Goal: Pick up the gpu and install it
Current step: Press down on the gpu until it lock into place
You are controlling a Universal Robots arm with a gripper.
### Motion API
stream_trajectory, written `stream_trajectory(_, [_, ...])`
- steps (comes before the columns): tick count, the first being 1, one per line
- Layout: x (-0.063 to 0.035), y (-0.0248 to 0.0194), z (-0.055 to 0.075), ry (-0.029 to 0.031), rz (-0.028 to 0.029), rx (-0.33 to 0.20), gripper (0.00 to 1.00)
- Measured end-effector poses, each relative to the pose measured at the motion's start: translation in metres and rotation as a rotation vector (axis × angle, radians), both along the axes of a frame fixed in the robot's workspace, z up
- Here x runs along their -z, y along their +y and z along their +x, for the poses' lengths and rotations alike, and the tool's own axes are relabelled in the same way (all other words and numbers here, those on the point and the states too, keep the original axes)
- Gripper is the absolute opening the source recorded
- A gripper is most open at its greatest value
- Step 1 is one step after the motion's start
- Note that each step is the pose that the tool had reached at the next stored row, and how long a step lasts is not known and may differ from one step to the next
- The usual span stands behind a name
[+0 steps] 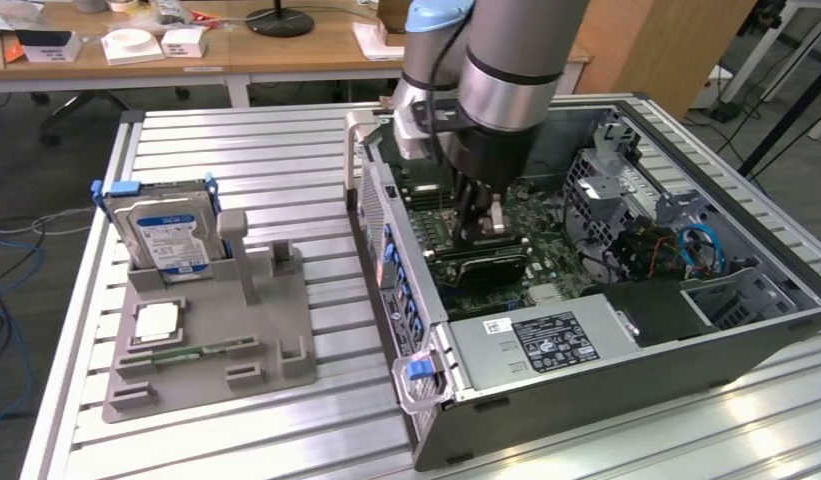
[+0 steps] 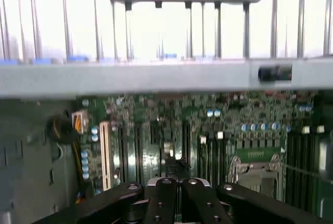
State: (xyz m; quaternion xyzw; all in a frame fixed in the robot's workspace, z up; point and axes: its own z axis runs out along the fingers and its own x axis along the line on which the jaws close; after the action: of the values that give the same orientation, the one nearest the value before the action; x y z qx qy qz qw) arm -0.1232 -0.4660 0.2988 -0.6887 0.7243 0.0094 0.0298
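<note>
Worktop (image 1: 250, 150) of ribbed aluminium carries everything here. Starting at the exterior view's left, a hard drive (image 1: 166, 235) with a blue-and-white label stands upright in a grey parts holder (image 1: 283, 340). In front of it on the holder lie a square processor chip (image 1: 157, 322) and a narrow green memory stick (image 1: 183, 353). The holder's upright slots beside the drive stand vacant.

Further right lies the open computer case (image 1: 624, 345), its motherboard (image 1: 544, 235) exposed. The arm reaches down into it, and the tool (image 1: 488, 222) hangs low over the board with its fingers (image 2: 162, 195) brought together (the wrist view shows them meeting with hardly a gap).

Directly beneath the tool is a flat dark piece (image 1: 484, 268), which I take to be the gpu, sitting down among the board's slots. Whether the tool presses on it, pinches its edge or merely hovers over it, I cannot tell.

As a judgement, such a card is light and stiff but fragile. Its faces are smooth, and its contact edge and components dislike knocks. The sound place to grip is the long top edge, near the middle, with the metal bracket end kept free for the case's rear opening.
</note>
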Motion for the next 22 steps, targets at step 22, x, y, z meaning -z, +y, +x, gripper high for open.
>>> stream_trajectory(22, [0.0002, 0.0023, -0.046, 0.0029, 0.0002, 0.012, 0.11])
